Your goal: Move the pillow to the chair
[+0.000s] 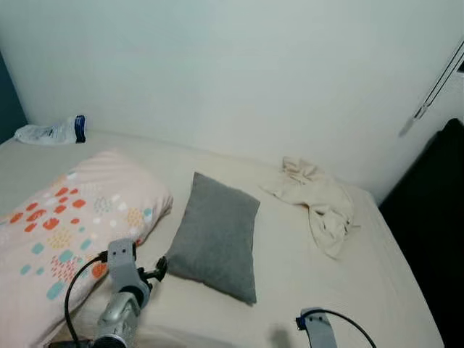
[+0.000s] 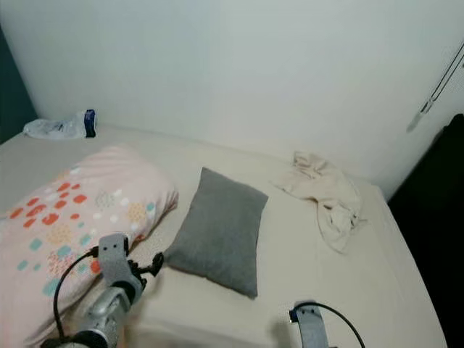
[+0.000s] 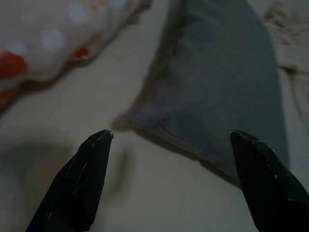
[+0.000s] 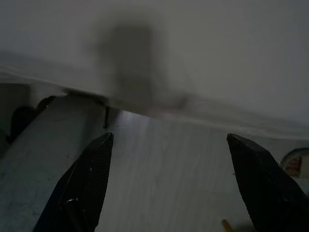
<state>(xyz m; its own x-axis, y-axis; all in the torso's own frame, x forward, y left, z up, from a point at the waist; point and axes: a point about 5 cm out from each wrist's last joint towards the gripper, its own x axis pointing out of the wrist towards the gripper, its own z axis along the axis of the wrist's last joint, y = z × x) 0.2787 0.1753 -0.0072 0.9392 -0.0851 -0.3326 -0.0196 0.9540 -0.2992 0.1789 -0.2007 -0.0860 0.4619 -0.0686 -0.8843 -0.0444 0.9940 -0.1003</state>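
bedroom in home: cream-sheeted bed [image 1: 377, 290] against plain white wall [image 1: 239, 65], patterned pillow [image 1: 65, 217], grey pillow [image 1: 217, 235], crumpled garment [image 1: 322, 199] lying on sheet.

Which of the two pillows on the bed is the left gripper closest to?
The plain grey pillow: the open left gripper points at its near corner, while the pink patterned pillow lies off to the side.

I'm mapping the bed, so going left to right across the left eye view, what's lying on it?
Plastic bag → pink patterned pillow → grey pillow → crumpled beige cloth.
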